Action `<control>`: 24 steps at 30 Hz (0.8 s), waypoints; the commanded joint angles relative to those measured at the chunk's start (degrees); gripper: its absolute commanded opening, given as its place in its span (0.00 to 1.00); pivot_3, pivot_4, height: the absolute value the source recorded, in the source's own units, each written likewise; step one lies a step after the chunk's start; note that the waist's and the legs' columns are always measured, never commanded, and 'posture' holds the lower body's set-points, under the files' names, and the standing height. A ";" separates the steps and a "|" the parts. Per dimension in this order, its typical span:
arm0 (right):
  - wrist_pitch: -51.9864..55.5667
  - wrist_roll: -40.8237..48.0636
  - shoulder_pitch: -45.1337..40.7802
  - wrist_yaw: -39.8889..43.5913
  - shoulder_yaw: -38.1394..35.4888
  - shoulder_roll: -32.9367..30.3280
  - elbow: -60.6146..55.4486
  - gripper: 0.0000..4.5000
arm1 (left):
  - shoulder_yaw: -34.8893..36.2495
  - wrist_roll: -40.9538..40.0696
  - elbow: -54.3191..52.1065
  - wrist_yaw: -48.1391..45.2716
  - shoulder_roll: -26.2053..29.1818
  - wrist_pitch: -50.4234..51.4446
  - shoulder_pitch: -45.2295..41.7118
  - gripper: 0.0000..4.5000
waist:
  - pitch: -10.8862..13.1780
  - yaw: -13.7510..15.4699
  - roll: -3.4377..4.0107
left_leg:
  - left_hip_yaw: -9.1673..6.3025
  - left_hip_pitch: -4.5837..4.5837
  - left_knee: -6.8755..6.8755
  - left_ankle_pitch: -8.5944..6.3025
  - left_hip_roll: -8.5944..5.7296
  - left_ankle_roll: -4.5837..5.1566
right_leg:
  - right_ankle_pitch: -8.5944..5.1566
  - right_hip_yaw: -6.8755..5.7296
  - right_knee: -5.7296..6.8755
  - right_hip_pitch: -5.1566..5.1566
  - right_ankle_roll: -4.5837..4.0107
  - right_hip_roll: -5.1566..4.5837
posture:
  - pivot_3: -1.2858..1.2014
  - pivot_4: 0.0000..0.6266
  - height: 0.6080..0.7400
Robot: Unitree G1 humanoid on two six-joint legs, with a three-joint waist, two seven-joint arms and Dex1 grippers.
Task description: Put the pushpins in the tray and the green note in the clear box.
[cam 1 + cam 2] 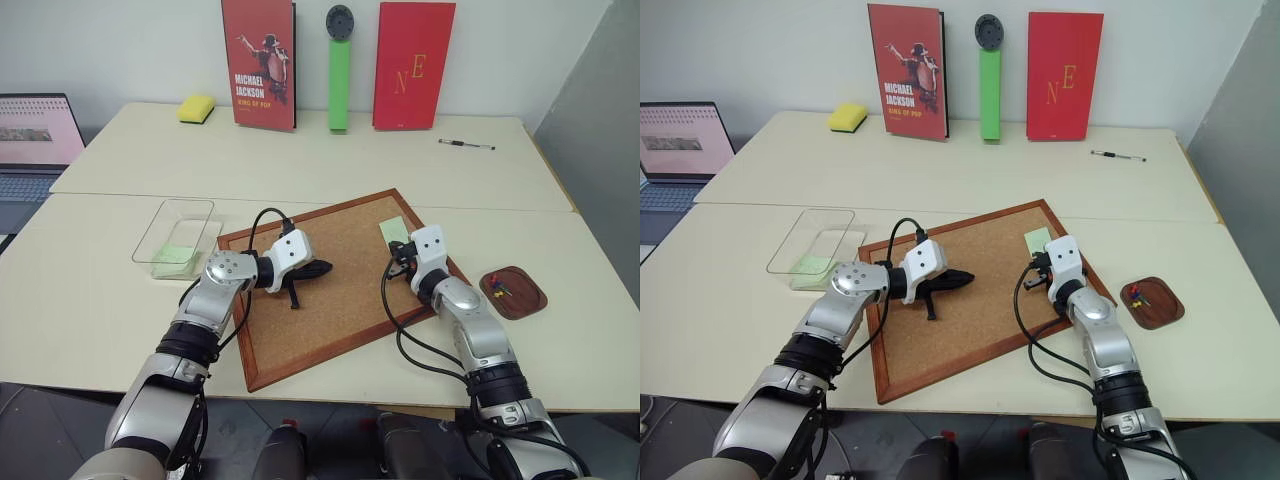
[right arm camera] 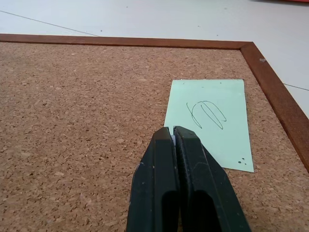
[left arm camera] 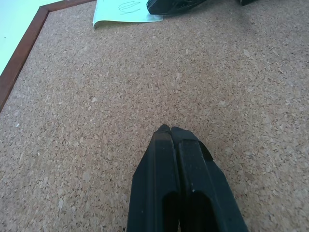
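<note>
The green note (image 2: 210, 121) lies flat on the cork board (image 1: 330, 310) near its far right corner, with a pen scribble on it. My right gripper (image 2: 172, 129) is shut at the note's near corner, and a pale sliver of paper shows between its fingertips. Over the middle of the board my left gripper (image 3: 170, 129) is shut with nothing in it, pointing toward the note. The pushpins (image 1: 497, 289) lie in the dark red-brown tray (image 1: 520, 305), right of the board. The clear box (image 1: 178, 225) stands left of the board with a pale green slip (image 1: 175, 256) inside.
A laptop (image 1: 35, 140) sits at the far left. Along the back wall stand a yellow sponge (image 1: 196, 108), two red books (image 1: 258, 65), and a green upright bar (image 1: 339, 85). A pen (image 1: 466, 145) lies at the back right.
</note>
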 commanded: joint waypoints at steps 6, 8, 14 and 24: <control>1.17 2.56 0.14 -1.56 -1.09 1.55 -14.05 0.00 | -0.53 0.84 -0.77 0.21 0.50 -0.09 0.64 0.00 | 0.02 -0.04 0.03 | -0.01 -0.07 0.00 0.00 0.00 0.00 | 0.00 -0.01 0.03 -0.08 0.00 0.00 | 0.52 0.24 1.00; 2.62 2.52 0.66 -2.32 -1.01 1.57 -16.80 0.00 | -0.55 0.87 -0.59 0.25 0.44 -0.21 0.58 0.00 | 0.02 -0.02 0.03 | -0.01 -0.06 0.01 0.00 0.01 0.00 | 0.00 -0.01 0.03 -0.07 0.00 0.01 | 0.52 0.24 1.00; 6.10 2.68 1.67 -3.31 -1.71 0.35 -23.28 0.00 | -0.55 0.80 -0.48 0.32 0.25 -0.35 0.55 0.00 | 0.02 0.01 0.03 | -0.01 -0.06 0.01 0.00 0.01 0.00 | 0.00 -0.01 0.03 -0.08 -0.01 0.01 | 0.52 0.24 1.00; 10.72 3.22 2.29 1.06 0.53 -5.08 -31.30 0.00 | 2.65 -2.28 -2.00 1.80 -1.40 -1.26 -4.33 0.00 | 0.03 0.07 0.03 | -0.01 -0.15 0.02 0.00 0.01 0.00 | 0.00 -0.02 0.02 -0.14 -0.01 0.01 | 0.52 0.24 1.00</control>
